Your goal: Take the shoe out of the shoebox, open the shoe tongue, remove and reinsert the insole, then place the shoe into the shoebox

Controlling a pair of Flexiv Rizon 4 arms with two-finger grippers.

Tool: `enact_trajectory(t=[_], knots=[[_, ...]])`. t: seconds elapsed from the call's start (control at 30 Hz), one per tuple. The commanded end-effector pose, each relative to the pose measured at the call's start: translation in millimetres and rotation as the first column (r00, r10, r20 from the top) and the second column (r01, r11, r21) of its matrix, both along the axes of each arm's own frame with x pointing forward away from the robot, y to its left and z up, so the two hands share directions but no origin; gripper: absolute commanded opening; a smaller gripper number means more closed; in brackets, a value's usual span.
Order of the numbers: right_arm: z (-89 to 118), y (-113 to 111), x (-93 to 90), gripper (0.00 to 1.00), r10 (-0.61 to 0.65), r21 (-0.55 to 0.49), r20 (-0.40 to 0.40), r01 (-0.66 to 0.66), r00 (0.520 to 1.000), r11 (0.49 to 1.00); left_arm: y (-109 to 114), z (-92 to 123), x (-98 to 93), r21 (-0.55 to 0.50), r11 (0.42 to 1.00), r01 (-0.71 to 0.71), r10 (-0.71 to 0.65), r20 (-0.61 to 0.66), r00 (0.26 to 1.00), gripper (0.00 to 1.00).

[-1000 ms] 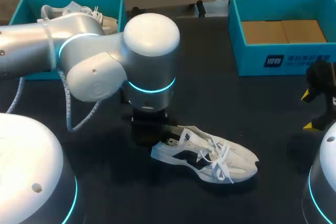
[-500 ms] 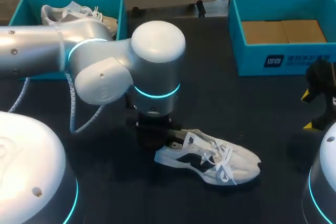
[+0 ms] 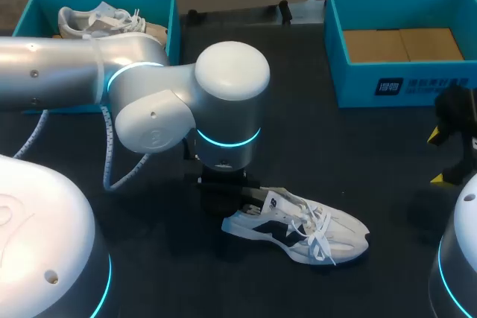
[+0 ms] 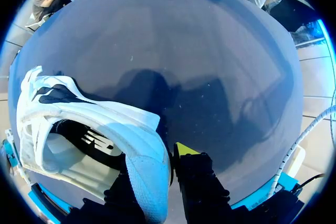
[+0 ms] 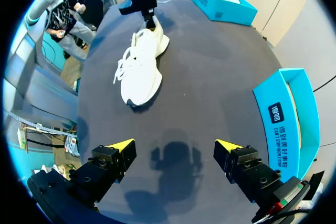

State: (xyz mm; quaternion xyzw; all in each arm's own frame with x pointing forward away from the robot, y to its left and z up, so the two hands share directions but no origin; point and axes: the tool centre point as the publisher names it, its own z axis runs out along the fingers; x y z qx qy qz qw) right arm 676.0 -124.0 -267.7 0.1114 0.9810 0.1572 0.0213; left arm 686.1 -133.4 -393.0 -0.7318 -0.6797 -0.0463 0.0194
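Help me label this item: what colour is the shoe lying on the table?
The shoe is white with black side panels; the head view shows it best.

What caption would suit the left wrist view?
Left gripper pinches the heel of the white shoe on the dark table.

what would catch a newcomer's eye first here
The big silver left arm comes in over the dark table, its fingers clamped on the heel of a white shoe near the middle. Teal shoeboxes stand at the far corners: the left shoebox holds a second shoe, the right shoebox only cardboard.
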Motion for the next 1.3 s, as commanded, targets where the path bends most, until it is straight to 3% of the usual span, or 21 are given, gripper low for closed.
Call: enact_trajectory(t=[0.03, 0.1, 0.2, 0.27, 0.3, 0.6, 0.77, 0.9, 1.13, 1.2, 1.3], knots=[[-0.4, 0.8, -0.7, 1.0, -0.001, -0.004, 0.001, 0.001, 1.0, 1.0, -4.0, -3.1, 4.6, 0.002, 1.0, 0.002, -0.002, 0.0, 1.0, 0.21], [-0.4, 0.8, -0.7, 1.0, -0.001, -0.004, 0.001, 0.001, 1.0, 1.0, -3.9, -1.9, 4.0, -0.001, 1.0, 0.007, -0.007, 0.003, 1.0, 0.4], [-0.4, 0.8, -0.7, 1.0, -0.001, -0.004, 0.001, 0.001, 1.0, 1.0, -3.6, 1.8, 3.5, -0.005, 1.0, 0.009, -0.009, 0.005, 1.0, 0.45], [-0.4, 0.8, -0.7, 1.0, -0.001, -0.004, 0.001, 0.001, 1.0, 1.0, -3.3, 9.4, 2.1, -0.02, 1.0, 0.01, -0.009, 0.01, 1.0, 0.96], [-0.4, 0.8, -0.7, 1.0, -0.001, -0.004, 0.001, 0.001, 1.0, 1.0, -3.1, 14.3, 1.2, -0.03, 1.0, 0.008, -0.007, 0.011, 1.0, 1.0], [-0.4, 0.8, -0.7, 1.0, -0.001, -0.004, 0.001, 0.001, 1.0, 1.0, -0.2, 75.2, -4.7, -0.159, 0.986, -0.052, 0.057, 0.031, 0.998, 1.0], [-0.4, 0.8, -0.7, 1.0, -0.001, -0.004, 0.001, 0.001, 1.0, 1.0, 11.6, 112.6, -4.5, -0.25, 0.953, -0.171, 0.176, -0.002, 0.984, 1.0], [-0.4, 0.8, -0.7, 1.0, -0.001, -0.004, 0.001, 0.001, 1.0, 1.0, 32.3, 139.3, -9.3, -0.327, 0.891, -0.314, 0.304, -0.082, 0.949, 1.0], [-0.4, 0.8, -0.7, 1.0, -0.001, -0.004, 0.001, 0.001, 1.0, 1.0, 74.5, 166.6, -19.0, -0.405, 0.742, -0.534, 0.449, -0.292, 0.845, 1.0], [-0.4, 0.8, -0.7, 1.0, -0.001, -0.004, 0.001, 0.001, 1.0, 1.0, 84.2, 173.8, -21.8, -0.418, 0.691, -0.59, 0.459, -0.376, 0.805, 1.0], [-0.4, 0.8, -0.7, 1.0, -0.001, -0.004, 0.001, 0.001, 1.0, 1.0, 91.1, 177.7, -24.8, -0.424, 0.682, -0.596, 0.418, -0.443, 0.793, 1.0]])
